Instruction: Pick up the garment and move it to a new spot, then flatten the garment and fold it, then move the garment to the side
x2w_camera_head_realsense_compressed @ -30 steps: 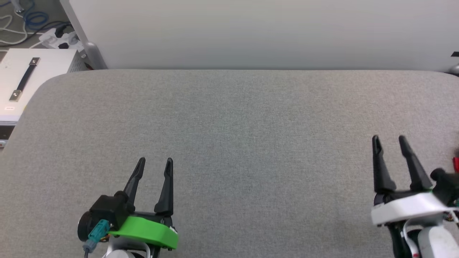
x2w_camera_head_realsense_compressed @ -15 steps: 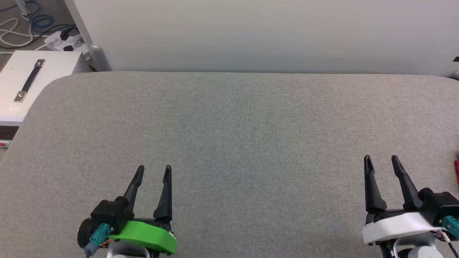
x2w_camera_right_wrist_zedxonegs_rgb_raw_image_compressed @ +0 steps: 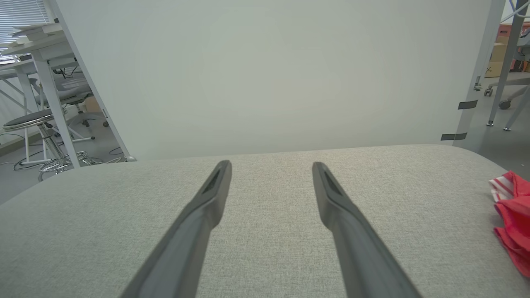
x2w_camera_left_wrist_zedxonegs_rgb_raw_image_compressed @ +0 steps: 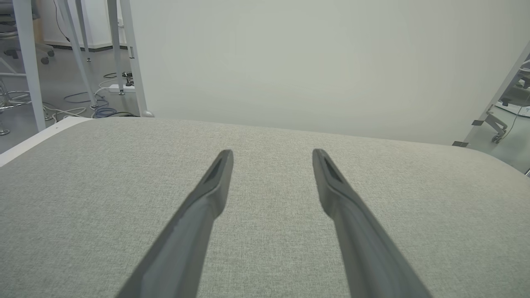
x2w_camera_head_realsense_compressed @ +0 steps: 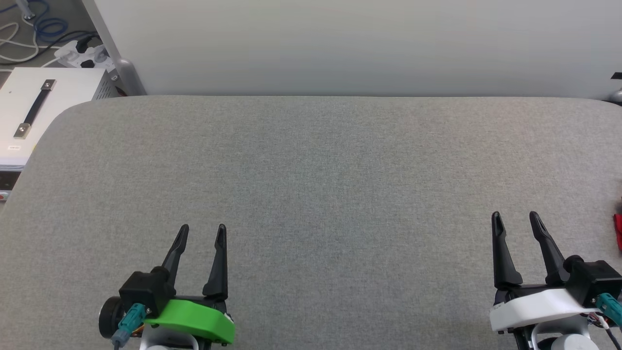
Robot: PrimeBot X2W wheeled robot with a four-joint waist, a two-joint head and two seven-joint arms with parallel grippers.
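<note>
- Fingers of right gripper [x2w_camera_right_wrist_zedxonegs_rgb_raw_image_compressed: 271, 165] spread wide over grey table [x2w_camera_right_wrist_zedxonegs_rgb_raw_image_compressed: 269, 256], pointing to 12 o'clock.
- Red garment [x2w_camera_right_wrist_zedxonegs_rgb_raw_image_compressed: 512, 215] lies bunched at 4 o'clock.

No readable text in any view. The label [x2w_camera_head_realsense_compressed: 13, 147] on the white box [x2w_camera_head_realsense_compressed: 53, 97] (far left) is too small to read.

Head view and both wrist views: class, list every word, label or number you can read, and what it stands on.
No text can be read.
White case: a small label near its front edge, too small to read.
Garment: the visible corner bears stripes, no letters.
</note>
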